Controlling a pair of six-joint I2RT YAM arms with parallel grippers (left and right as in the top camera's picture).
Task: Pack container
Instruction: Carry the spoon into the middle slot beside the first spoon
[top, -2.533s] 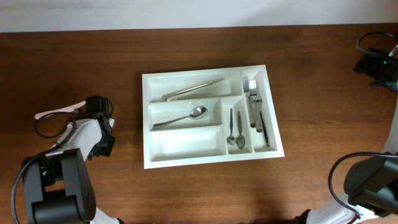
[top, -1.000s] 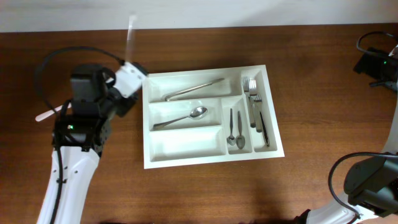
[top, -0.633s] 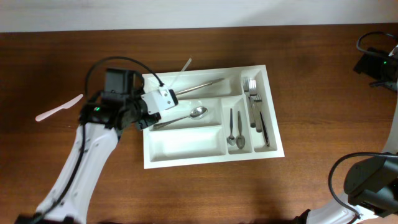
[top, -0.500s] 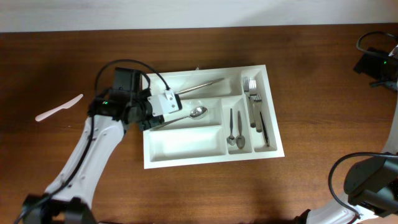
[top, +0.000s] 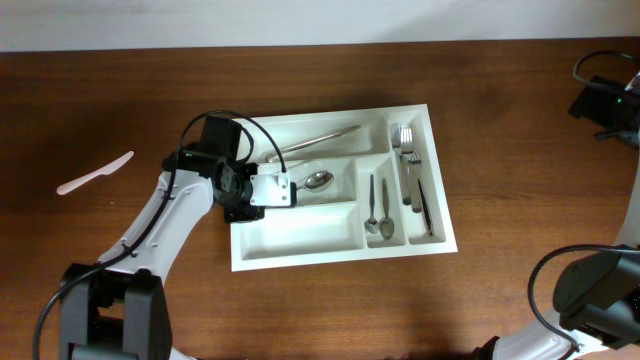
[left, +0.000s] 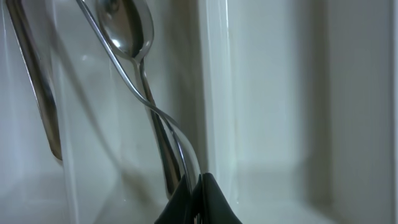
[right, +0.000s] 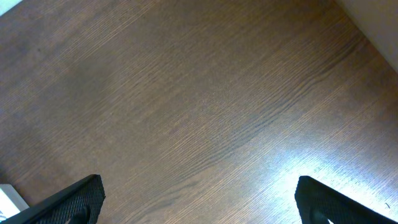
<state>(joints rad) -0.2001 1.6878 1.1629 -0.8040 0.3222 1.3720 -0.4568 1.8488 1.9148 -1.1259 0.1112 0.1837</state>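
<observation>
The brown tabletop (top: 520, 200) holds the container (top: 300, 232) at frame centre. Your left claw (top: 288, 190) hangs clenched in its middle-left compartment beside the spoon (top: 318, 181), which looks like a placing step. Next, release gently and lift clear.

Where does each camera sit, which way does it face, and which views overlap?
Overhead: above the table, looking down at the tray; left arm and right arm show.
Left wrist: above the tray, facing along the large spoon; shut left gripper shows.
Right wrist: faces down at bare table; open right gripper, fingers at lower corners.
Shared: overhead and left wrist see that spoon.
</observation>
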